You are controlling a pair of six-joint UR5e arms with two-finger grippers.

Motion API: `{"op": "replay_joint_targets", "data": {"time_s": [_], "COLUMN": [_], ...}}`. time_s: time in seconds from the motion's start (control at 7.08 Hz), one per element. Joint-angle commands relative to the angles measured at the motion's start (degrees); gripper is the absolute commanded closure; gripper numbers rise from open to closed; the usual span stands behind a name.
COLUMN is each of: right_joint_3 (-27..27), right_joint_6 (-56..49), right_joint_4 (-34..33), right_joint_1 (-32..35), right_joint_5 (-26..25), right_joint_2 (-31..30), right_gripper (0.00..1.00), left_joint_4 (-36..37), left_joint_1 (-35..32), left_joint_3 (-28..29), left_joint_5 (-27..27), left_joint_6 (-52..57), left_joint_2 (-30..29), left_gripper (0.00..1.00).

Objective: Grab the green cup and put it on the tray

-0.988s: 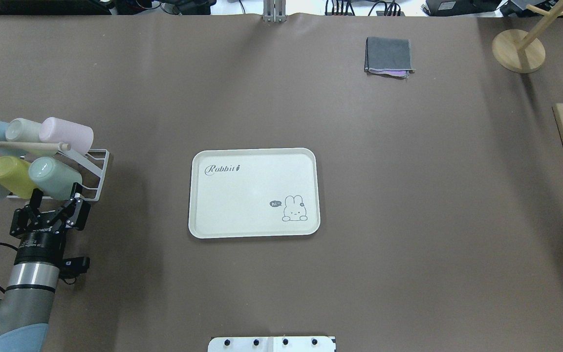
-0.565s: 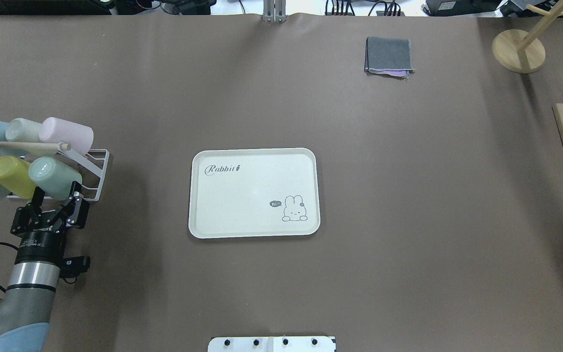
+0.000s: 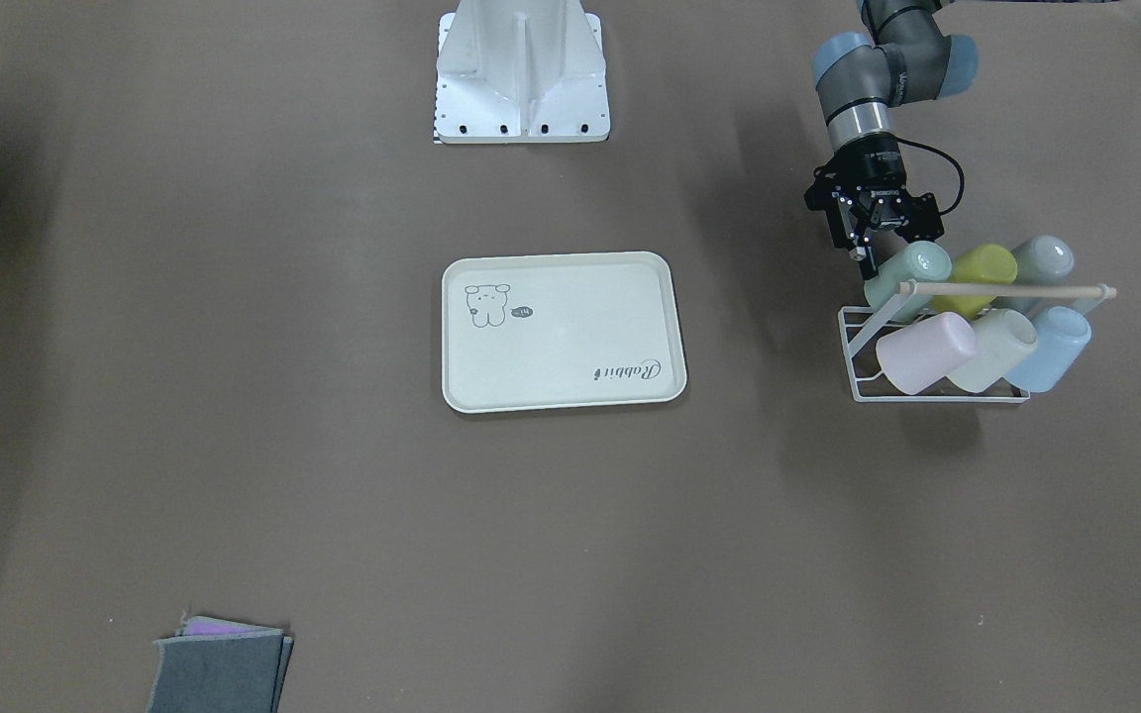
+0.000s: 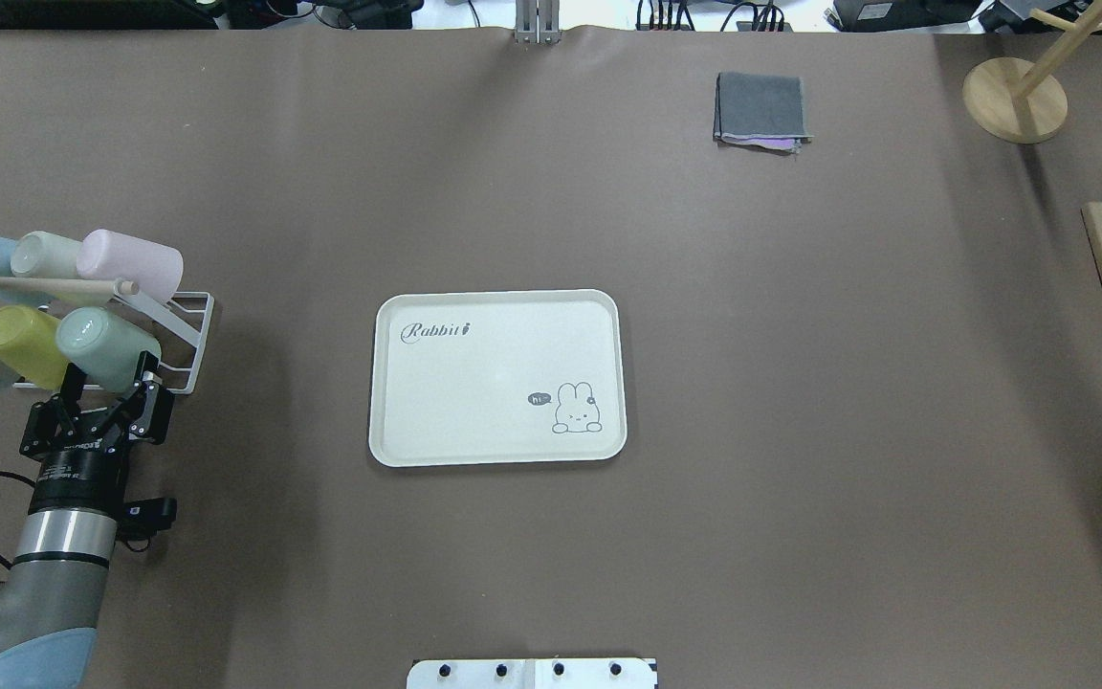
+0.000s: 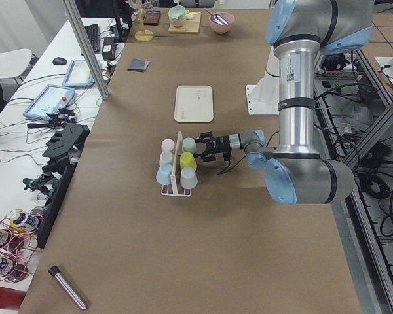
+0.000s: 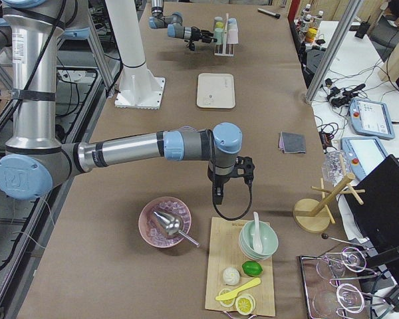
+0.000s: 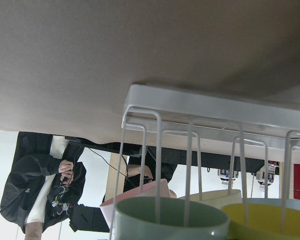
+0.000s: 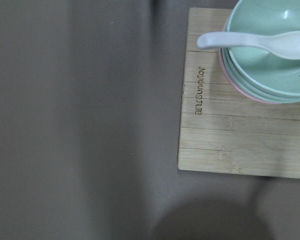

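green cup (image 4: 103,346) lies tilted on the front row of a white wire rack (image 4: 189,354) at the table's left side; the left gripper (image 4: 109,377) is right at the cup's near end, its fingers spread wide, one to each side of that end; whether the pads touch the plastic cannot be told; from the left wrist camera the cup's rounded end (image 7: 170,217) fills the bottom edge under the rack's wire loops, with the yellow-green cup (image 7: 270,220) just beside it; in the overhead view a pink cup (image 4: 135,263) sits in the rack's back row, and a wooden rod (image 4: 34,284) runs across between the two rows; the tray (image 4: 388,450) lies flat mid-table, well apart from the rack, nothing on it; the right gripper (image 6: 217,193) hangs far off at the table's other end, above a bamboo board (image 8: 240,140) with stacked bowls (image 8: 270,65) and a white spoon (image 8: 250,40); its jaws show in the side view only, so their state cannot be told.
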Motion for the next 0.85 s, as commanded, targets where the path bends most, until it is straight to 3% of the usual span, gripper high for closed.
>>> {"op": "replay_joint_targets", "data": {"time_s": [0.0, 0.42, 0.71], "right_joint_3": [0.1, -0.2, 0.0], "right_joint_6": [-1.1, -1.0, -1.0], "right_joint_4": [0.0, -0.1, -0.1], "right_joint_1": [0.2, 0.2, 0.4], "right_joint_5": [0.3, 0.3, 0.4], "right_joint_2": [-0.5, -1.1, -1.3], "right_gripper": [0.00, 0.00, 0.00], "left_joint_4": [0.0, 0.0, 0.0], "left_joint_1": [-0.2, -0.7, -0.9], "left_joint_3": [0.3, 0.6, 0.7], "left_joint_5": [0.0, 0.0, 0.0], "left_joint_6": [-0.1, -0.1, -0.1], "left_joint_2": [0.0, -0.2, -0.3], "left_gripper": [0.06, 0.05, 0.11]}}
